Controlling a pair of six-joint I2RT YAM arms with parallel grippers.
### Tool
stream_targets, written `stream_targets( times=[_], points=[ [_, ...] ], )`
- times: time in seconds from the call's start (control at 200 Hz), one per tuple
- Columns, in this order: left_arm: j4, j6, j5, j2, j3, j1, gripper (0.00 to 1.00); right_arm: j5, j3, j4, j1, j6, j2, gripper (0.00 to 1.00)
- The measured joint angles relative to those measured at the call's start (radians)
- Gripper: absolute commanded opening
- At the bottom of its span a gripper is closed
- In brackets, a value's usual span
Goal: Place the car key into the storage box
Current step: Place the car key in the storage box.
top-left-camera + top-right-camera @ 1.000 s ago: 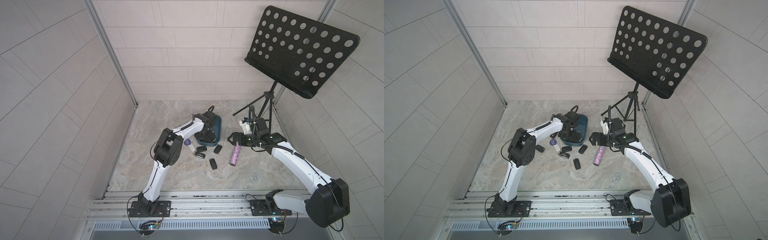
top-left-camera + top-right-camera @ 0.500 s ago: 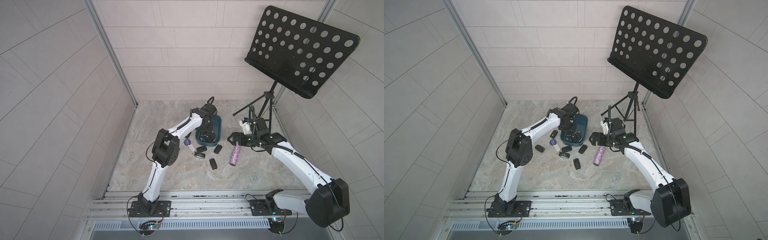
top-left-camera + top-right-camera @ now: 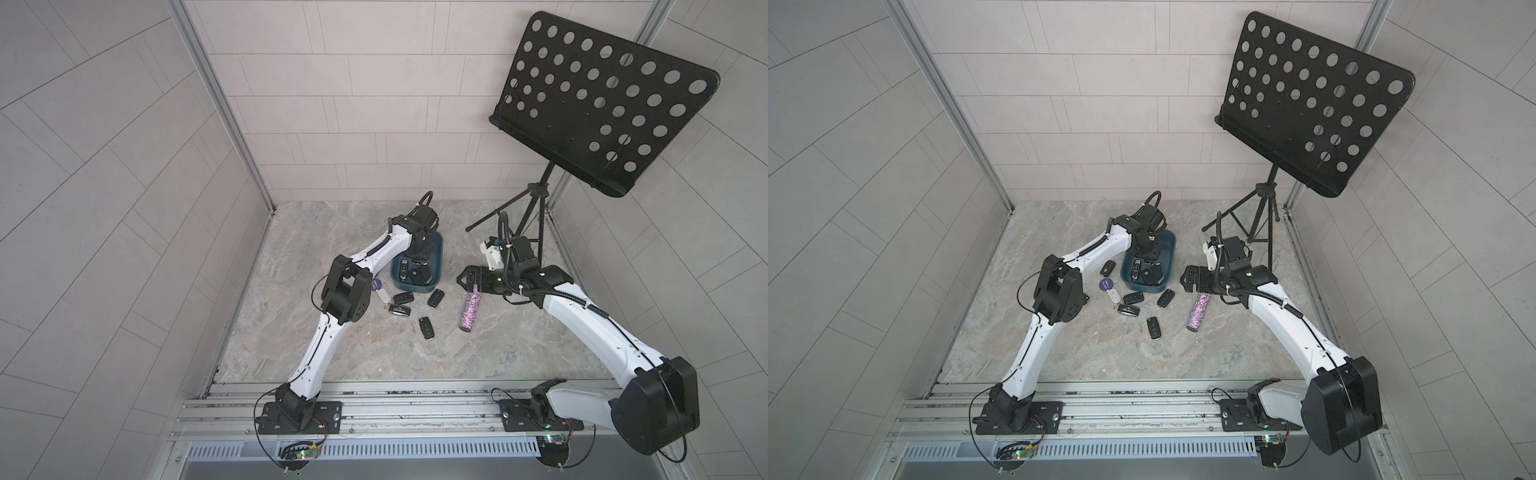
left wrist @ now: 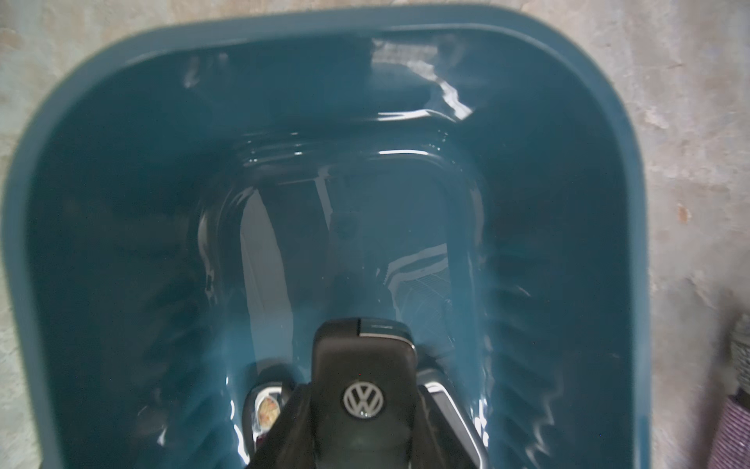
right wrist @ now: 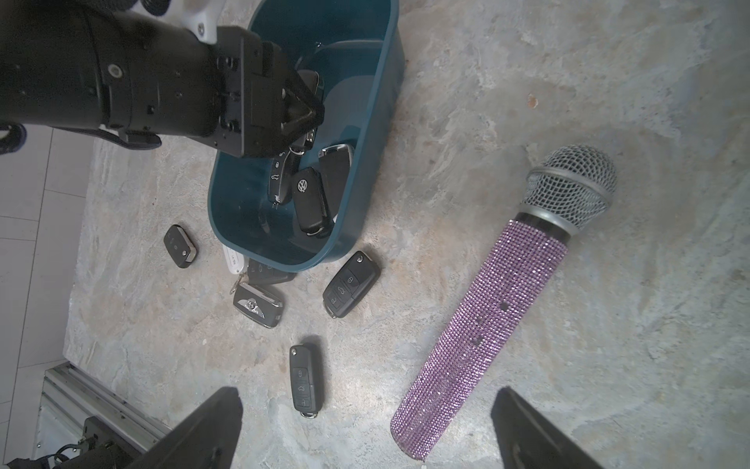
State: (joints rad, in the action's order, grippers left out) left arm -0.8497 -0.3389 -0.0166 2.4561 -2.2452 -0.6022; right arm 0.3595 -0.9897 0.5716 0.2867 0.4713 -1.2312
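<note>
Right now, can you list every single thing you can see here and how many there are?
storage box: one, dark teal, on the floor between the arms
keys in the box: at least three, black, at its near end
keys on the floor: six, black, scattered beside the box's near end
key tags: two, one round blue, one white, among the floor keys
microphone: one, purple glitter with a grey mesh head, lying by the right arm
music stand: one, black, back right corner
floor: one, grey-beige stone look
left gripper: one, black, over the box, shut on the held car key
right gripper: one, black, open, above the microphone's handle end
</note>
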Motion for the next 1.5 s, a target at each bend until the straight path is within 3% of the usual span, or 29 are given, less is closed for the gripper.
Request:
stream_targets(
  times=[0.495,0.846,1.121,1.291,1.501],
  points=[
    [0.013,-0.001,0.033,0.043,-0.021,0.028,0.35,-0.107,0.089,-0.025,-0.002,0.01,0.089,1.0],
    [0.03,-0.003,0.017,0.045,-0.019,0.036,0.57,-0.121,0.133,-0.055,-0.002,0.018,0.143,1.0],
    [0.026,-0.032,-0.051,0.021,-0.019,0.036,0.62,-0.115,0.133,-0.055,0.006,0.039,0.134,1.0],
    [0.021,-0.053,-0.095,-0.105,0.042,0.036,0.65,-0.089,0.133,-0.056,0.043,0.047,0.105,1.0],
    [0.074,-0.083,-0.126,-0.456,0.415,0.04,0.69,-0.083,0.157,-0.096,0.135,0.052,0.092,0.98]
  ],
)
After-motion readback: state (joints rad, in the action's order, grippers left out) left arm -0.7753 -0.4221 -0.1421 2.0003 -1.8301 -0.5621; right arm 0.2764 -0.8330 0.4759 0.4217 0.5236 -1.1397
